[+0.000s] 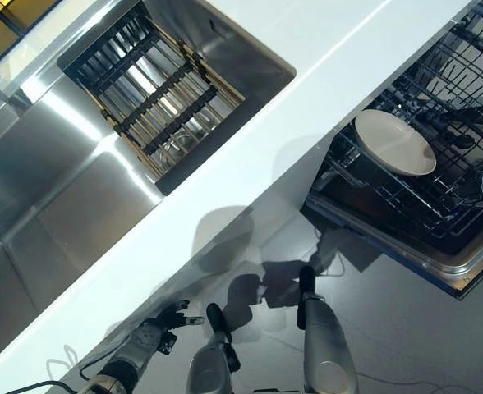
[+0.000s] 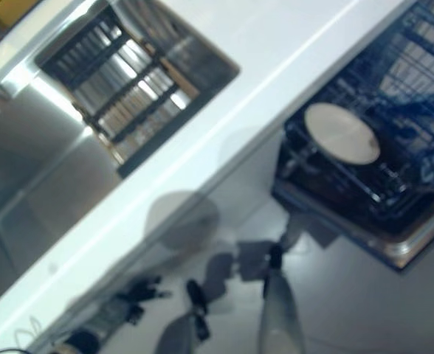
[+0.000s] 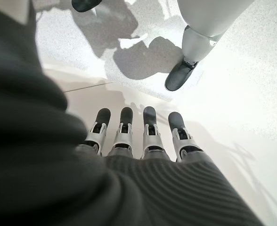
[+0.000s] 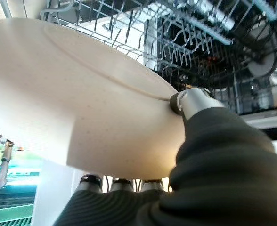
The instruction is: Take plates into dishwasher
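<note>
Right hand [image 4: 185, 101] pinches a cream plate [image 4: 58, 94] before the dishwasher rack [image 4: 214, 52]; left hand [image 3: 138, 136] hangs straight-fingered.

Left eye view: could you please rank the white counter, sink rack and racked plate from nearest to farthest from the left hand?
From the left hand:
1. white counter, its edge just beside the hand.
2. sink rack, upper left.
3. plate, far right.
</note>
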`<state>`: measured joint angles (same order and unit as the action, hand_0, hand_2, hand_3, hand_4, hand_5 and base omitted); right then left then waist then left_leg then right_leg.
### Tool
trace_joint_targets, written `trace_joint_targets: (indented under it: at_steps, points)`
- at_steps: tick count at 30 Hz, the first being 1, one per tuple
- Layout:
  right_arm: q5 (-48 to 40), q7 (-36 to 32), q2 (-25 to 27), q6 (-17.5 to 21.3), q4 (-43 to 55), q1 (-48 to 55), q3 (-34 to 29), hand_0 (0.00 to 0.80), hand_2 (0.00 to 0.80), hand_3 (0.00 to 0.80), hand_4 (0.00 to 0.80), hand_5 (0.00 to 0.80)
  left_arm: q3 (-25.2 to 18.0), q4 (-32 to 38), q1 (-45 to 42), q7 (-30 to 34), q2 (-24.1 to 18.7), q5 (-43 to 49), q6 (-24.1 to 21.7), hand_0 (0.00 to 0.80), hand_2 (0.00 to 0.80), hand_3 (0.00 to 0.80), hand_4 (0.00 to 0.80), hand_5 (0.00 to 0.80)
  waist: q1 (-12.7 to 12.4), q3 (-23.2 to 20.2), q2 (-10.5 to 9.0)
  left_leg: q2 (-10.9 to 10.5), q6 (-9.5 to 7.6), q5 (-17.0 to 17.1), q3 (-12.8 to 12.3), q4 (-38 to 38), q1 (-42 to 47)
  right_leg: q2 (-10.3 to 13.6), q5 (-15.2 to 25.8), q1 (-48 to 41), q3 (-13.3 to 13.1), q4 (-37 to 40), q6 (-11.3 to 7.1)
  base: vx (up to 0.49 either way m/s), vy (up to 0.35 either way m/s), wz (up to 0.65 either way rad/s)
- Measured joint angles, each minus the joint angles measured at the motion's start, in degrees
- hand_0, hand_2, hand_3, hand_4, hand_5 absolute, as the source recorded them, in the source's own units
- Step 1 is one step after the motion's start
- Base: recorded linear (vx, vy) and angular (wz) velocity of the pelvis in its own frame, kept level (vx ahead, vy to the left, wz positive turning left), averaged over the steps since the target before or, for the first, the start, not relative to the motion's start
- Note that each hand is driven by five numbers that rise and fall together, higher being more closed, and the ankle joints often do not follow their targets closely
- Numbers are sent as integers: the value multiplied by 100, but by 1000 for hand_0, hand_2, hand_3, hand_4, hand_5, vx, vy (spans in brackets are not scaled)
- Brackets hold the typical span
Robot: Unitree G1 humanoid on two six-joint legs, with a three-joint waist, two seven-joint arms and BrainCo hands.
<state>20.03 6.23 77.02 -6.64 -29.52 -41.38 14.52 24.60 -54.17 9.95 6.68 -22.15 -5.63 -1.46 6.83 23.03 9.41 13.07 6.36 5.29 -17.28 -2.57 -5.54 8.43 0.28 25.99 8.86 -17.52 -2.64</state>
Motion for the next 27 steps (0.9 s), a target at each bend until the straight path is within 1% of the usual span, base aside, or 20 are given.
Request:
trace_joint_targets:
  at_steps: [8,10,14,16,21,27]
  points:
    - [83,-273,-1,176,7,-26,211,800,800,800,800,800,1,108,-5,13,-53,41,77,0,0,0,0,0,-57,12,-39,6,0,0,2,3,-5,-2,10,-1,9,0,7,0,0,0]
    - [91,-319,-1,179,7,-31,217,800,800,800,800,800,1,127,3,13,-56,41,87,0,0,0,0,0,-99,12,-39,11,0,1,4,3,-6,-6,12,-1,12,-2,10,0,0,0]
    - [191,-404,-5,190,-1,-228,478,800,800,800,800,800,1,138,14,15,-69,42,92,0,0,0,0,0,-159,13,-40,14,1,1,12,7,-13,-4,13,-2,22,-22,12,3,0,1]
    - [195,-476,-8,188,-4,-371,664,800,800,800,800,800,2,136,13,36,-92,43,100,0,0,0,0,0,-163,14,-44,15,1,1,16,6,-17,-1,13,-2,27,-22,12,0,0,0]
    - [300,-572,-89,169,-33,-572,886,800,800,800,800,800,7,140,20,41,-96,43,114,0,0,0,0,0,-168,14,-44,15,1,1,16,7,-23,3,12,2,32,-22,12,0,0,0]
    - [299,-628,-213,111,-153,-590,1002,800,800,800,800,800,15,190,31,50,-127,42,115,0,0,0,0,0,-175,14,-43,14,1,1,34,30,-113,18,14,65,59,-39,16,1,1,2]
